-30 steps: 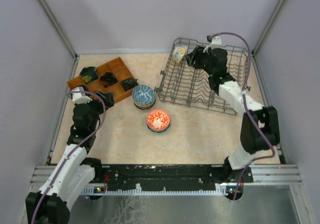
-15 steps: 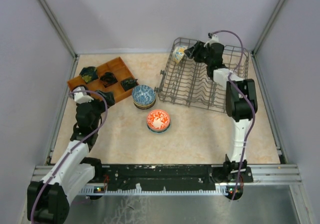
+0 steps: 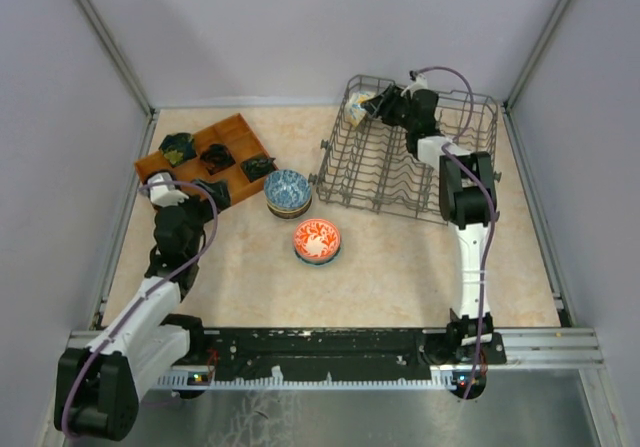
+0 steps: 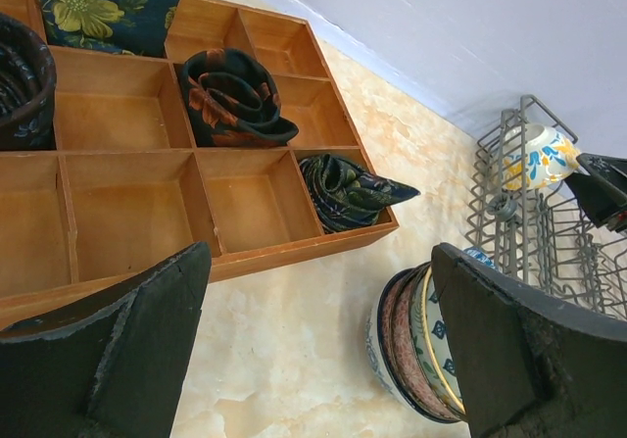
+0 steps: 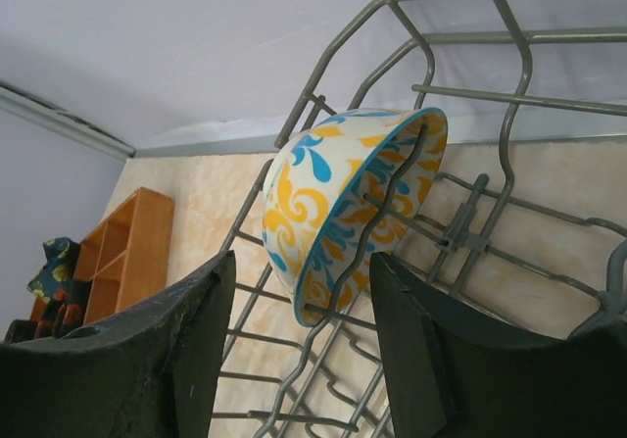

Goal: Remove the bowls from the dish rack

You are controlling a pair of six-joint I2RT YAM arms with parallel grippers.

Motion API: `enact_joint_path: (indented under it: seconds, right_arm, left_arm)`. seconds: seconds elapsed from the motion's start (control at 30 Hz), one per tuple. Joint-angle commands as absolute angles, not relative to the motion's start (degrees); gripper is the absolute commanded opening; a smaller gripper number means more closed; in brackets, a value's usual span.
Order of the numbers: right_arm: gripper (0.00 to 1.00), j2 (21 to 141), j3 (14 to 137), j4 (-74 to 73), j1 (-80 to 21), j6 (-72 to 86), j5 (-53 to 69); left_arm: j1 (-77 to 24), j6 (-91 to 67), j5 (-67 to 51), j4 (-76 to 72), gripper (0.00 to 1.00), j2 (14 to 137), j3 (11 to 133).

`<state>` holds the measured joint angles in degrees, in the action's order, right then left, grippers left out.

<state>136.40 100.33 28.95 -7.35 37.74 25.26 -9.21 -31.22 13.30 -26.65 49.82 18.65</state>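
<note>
Reaching into the far left corner of the large grey wire dish rack [image 3: 395,207], the right gripper [image 5: 301,267] has its jaws partly apart and grips nothing, with the cream ceramic bowl with yellow and blue swirls [image 5: 333,203] leaning on edge among the tines just ahead of its fingertips. The left gripper [image 4: 318,262] hangs wide and empty beside the brown wooden compartment tray [image 4: 186,115], near the stack of patterned bowls [image 3: 287,192]. An orange-red bowl [image 3: 317,239] on top of a teal-rimmed one sits just in front of that stack.
</note>
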Motion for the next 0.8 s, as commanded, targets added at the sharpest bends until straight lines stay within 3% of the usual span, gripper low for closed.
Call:
enact_joint_path:
  seconds: [0.0,0.43,0.77]
  right_arm:
    - [0.57,138.72,105.70,34.20,-7.12,40.32,27.47]
    - [0.53,146.07,112.01,38.87,-7.00,45.95,30.25]
    - [0.34,148.16,112.58,43.38,-7.03,49.44,30.89]
  left_arm:
    - [-8.88,-30.41,13.34,-30.93,0.99,51.30,17.95]
    - [-8.88,-30.11,14.01,-33.26,0.99,54.65,18.06]
    - [-8.88,-29.94,14.43,-33.83,0.99,55.71,18.19]
